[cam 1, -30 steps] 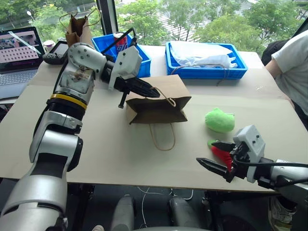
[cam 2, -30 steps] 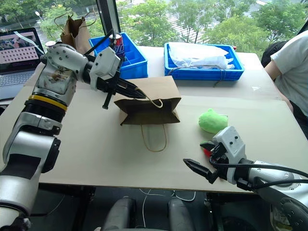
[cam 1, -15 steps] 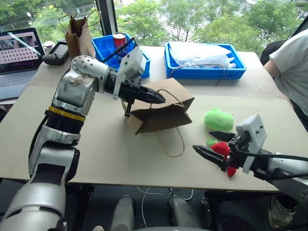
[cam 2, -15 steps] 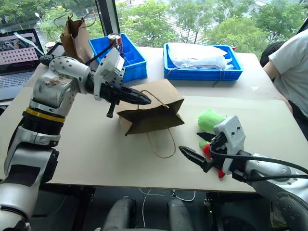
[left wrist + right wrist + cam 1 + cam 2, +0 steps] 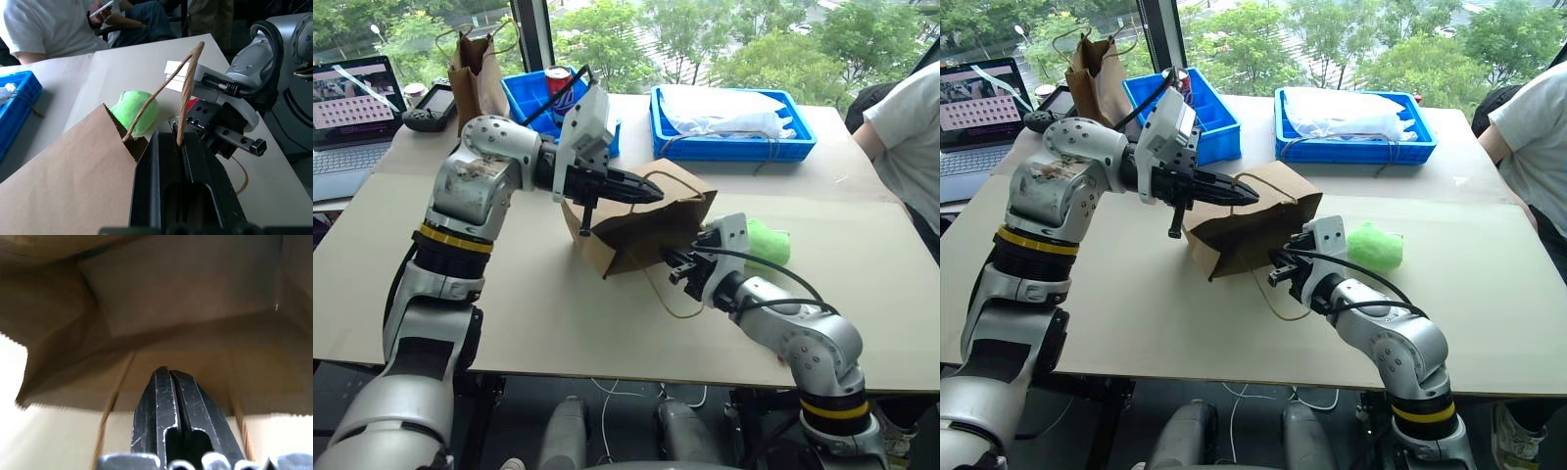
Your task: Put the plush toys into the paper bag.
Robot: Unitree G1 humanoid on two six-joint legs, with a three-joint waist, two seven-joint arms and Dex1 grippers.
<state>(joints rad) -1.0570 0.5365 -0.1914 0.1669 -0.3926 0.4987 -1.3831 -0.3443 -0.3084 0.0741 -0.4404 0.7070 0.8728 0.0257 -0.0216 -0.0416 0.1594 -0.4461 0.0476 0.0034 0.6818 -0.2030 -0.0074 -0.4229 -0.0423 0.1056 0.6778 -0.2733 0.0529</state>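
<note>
Two closed grippers work the bag (image 5: 636, 230) at frame centre, the left gripper (image 5: 646, 193) pinching its cord handle (image 5: 188, 83), the right gripper (image 5: 674, 266) empty-looking at its mouth, while the green toy (image 5: 766, 243), right of centre, looks soft, light, squeezable anywhere.

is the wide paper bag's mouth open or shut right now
Open. The left gripper lifts the paper bag by its handle, and the right wrist view looks straight into its hollow interior.

Head views overlook the table (image 5: 558, 323); wrist views face the paper bag (image 5: 195, 323).
</note>
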